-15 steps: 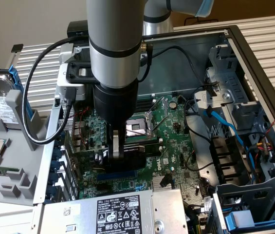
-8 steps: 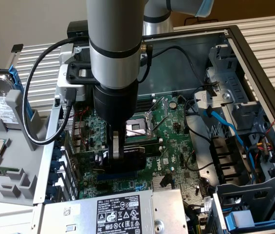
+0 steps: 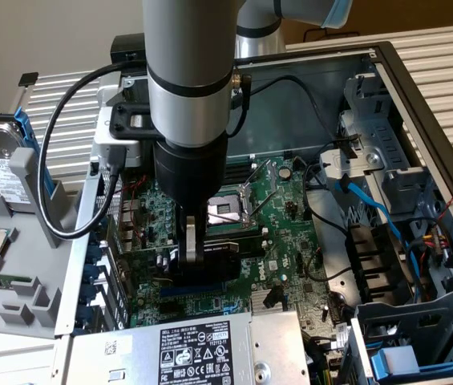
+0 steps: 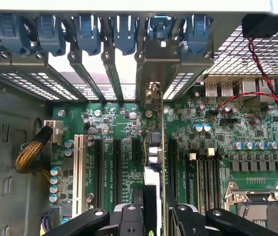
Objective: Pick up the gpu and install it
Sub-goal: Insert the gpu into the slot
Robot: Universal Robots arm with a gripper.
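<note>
Seating the gpu [image 4: 159, 147], edge-on over a motherboard [image 4: 217, 162] slot, with gripper [image 4: 151, 216] fingers clamped on it: best pressed straight down, bracket aligned.

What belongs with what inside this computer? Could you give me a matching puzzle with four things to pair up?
Things:
1. gpu
2. hard drive
3. processor socket
4. flat blue cable

Descriptions:
a. silver-framed, set in the motherboard
b. outside the case, at the exterior view's left
c. gripped in the pincer, over the motherboard
d. inside the case, toward the exterior view's right

Pairs: 1-c, 2-b, 3-a, 4-d
</note>
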